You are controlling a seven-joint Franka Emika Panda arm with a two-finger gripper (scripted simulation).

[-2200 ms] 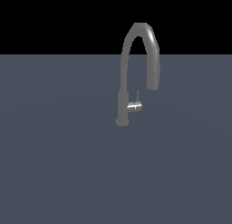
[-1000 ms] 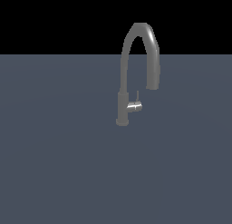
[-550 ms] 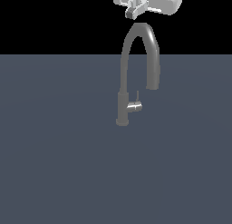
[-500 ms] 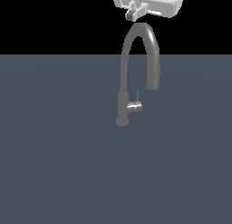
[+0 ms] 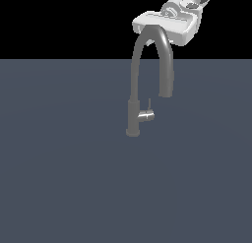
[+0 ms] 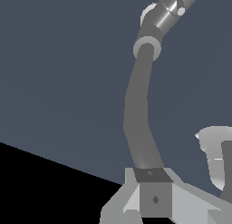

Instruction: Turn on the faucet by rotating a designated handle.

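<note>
A tall dark-grey faucet (image 5: 133, 114) stands on a flat slate-grey surface (image 5: 59, 178), its thick straight column rising into a high arch that curves over and comes down to an open spout end toward the exterior view's right. Low on the column, a small shiny silver handle (image 5: 146, 115) sticks out sideways toward the exterior view's right, with a thin short pin rising from it; it sits below the spout end and well below the arm. The white robot arm reaches in from the upper right corner of the exterior view, and the gripper (image 5: 165, 26) sits at the very top of the arch, its pale body partly behind the curve of the pipe. Whether it touches the pipe cannot be told. From the exterior view the jaws are hidden behind the arch, so whether they are spread or pressed together cannot be told. The wrist view looks down along the faucet (image 6: 138, 114), with a grey finger (image 6: 152, 196) at the picture's edge overlapping the dark pipe, the silver handle (image 6: 167, 12) far off at the other end of the pipe, and the gripper's other side (image 6: 217, 159) showing only as a blurred pale shape
</note>
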